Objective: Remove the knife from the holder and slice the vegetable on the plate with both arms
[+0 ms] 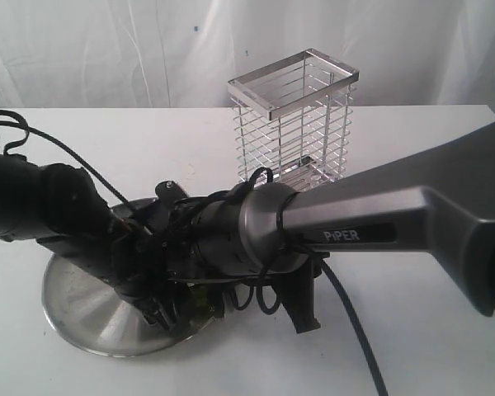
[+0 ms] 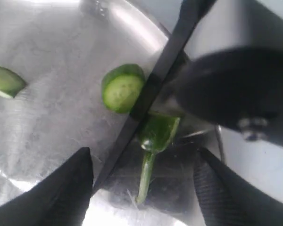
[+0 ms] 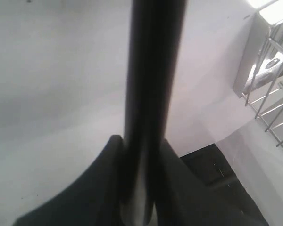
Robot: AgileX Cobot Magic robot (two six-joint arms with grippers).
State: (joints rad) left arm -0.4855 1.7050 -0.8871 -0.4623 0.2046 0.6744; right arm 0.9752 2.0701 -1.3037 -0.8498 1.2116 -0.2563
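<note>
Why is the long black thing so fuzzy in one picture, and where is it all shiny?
Right wrist view: the knife is very close to the lens, so it is a blurry dark bar; the holder is fairly sharp. Left wrist view: bright glare washes out parts of the plate, while the vegetable slice looks fairly clear. Exterior view: the plate shows light streaks.

Surfaces: round steel plate (image 2: 47,117), brushed and scratched; green chilli pieces (image 2: 121,89), glossy; slim black knife (image 2: 147,94), matt; tall wire basket (image 1: 297,132), chromed.

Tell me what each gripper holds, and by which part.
Right gripper: the knife, clamped at its handle. Left gripper: nothing; it is open over the cut chilli.
</note>
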